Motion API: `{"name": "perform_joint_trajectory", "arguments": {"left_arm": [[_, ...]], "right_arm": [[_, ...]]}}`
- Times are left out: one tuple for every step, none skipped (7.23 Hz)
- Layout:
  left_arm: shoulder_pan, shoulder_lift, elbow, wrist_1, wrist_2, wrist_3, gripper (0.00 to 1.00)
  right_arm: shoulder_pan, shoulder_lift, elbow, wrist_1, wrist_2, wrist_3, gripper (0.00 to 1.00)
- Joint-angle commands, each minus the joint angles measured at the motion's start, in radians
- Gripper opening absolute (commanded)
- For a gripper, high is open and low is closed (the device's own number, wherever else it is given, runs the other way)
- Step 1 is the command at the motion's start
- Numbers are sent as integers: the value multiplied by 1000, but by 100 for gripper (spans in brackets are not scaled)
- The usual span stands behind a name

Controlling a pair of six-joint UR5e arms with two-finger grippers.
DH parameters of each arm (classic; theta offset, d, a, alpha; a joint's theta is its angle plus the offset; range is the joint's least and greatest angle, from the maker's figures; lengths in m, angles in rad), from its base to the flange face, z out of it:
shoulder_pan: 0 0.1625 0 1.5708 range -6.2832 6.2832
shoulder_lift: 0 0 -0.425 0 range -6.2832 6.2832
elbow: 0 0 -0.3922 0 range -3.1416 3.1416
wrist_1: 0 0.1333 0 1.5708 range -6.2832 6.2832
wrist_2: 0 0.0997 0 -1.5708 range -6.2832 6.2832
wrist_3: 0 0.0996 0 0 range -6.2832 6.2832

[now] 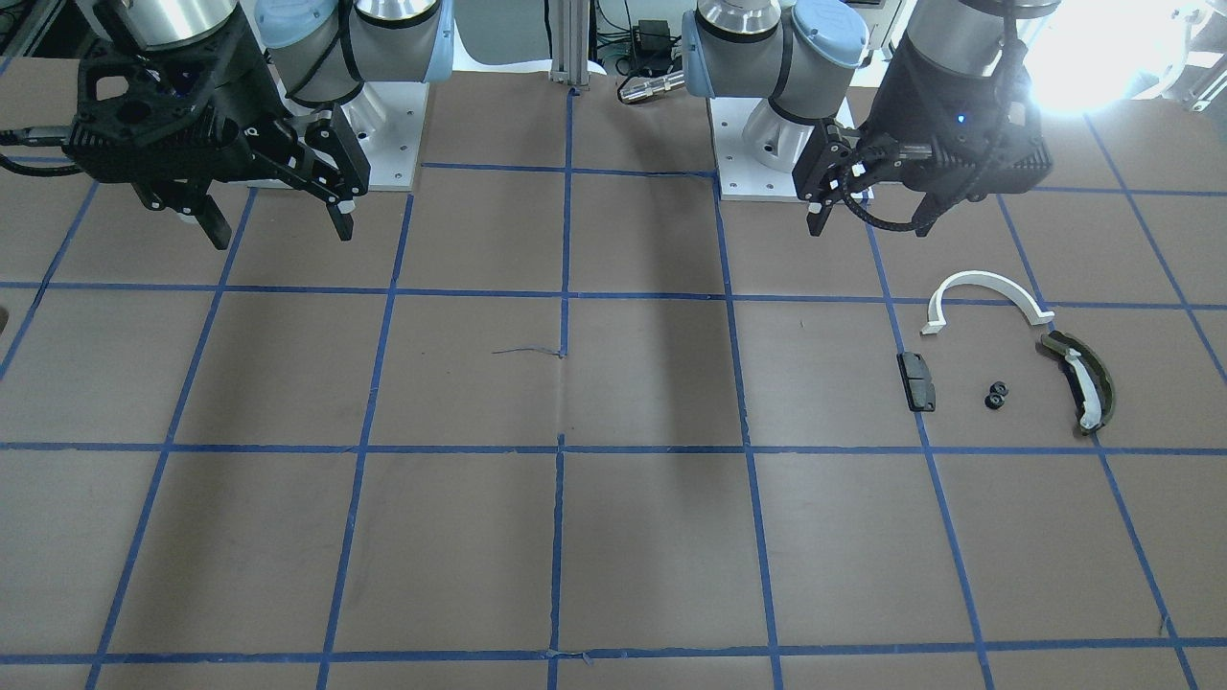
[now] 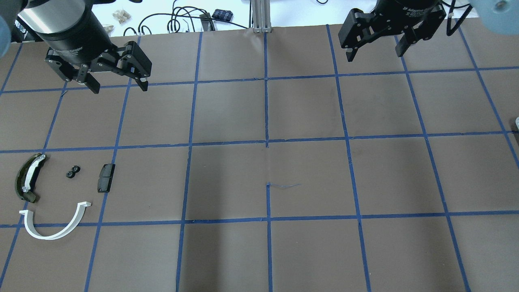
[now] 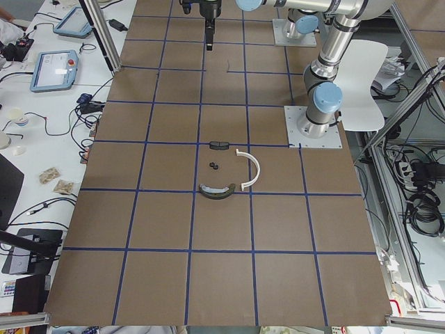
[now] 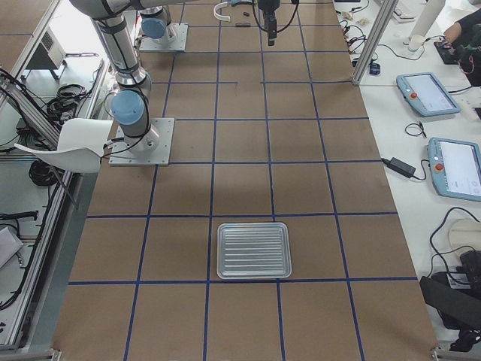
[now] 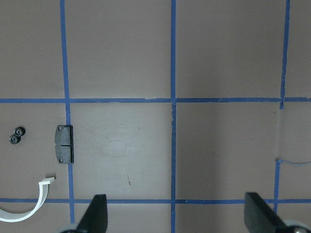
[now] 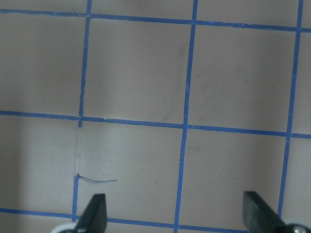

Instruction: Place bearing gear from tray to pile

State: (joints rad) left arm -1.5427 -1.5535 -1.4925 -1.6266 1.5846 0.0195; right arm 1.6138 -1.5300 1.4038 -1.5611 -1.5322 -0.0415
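The small black bearing gear [image 2: 73, 172] lies on the table inside the pile, between the dark olive curved piece with a white strip [image 2: 26, 178] and the black rectangular block [image 2: 106, 177]. The white half-ring arc [image 2: 54, 222] lies just on the robot's side of them. The gear also shows in the front view [image 1: 997, 394] and the left wrist view [image 5: 16, 136]. The silver tray [image 4: 254, 250] shows whole only in the right side view and looks empty. My left gripper [image 2: 118, 84] is open and empty, raised behind the pile. My right gripper [image 2: 374, 54] is open and empty at the far right.
The brown table top carries a blue tape grid. Both arm bases [image 1: 767, 144] stand at the robot's side of the table. Cables and pendants [image 3: 52, 69] lie on the side bench beyond the table edge.
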Motion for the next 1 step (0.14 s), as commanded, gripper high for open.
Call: {"name": "perform_joint_trajectory", "arguments": {"left_arm": [[1,-2,1,4,-1,-1,100]], "right_arm": [[0,1,0,0,0,0,100]]}}
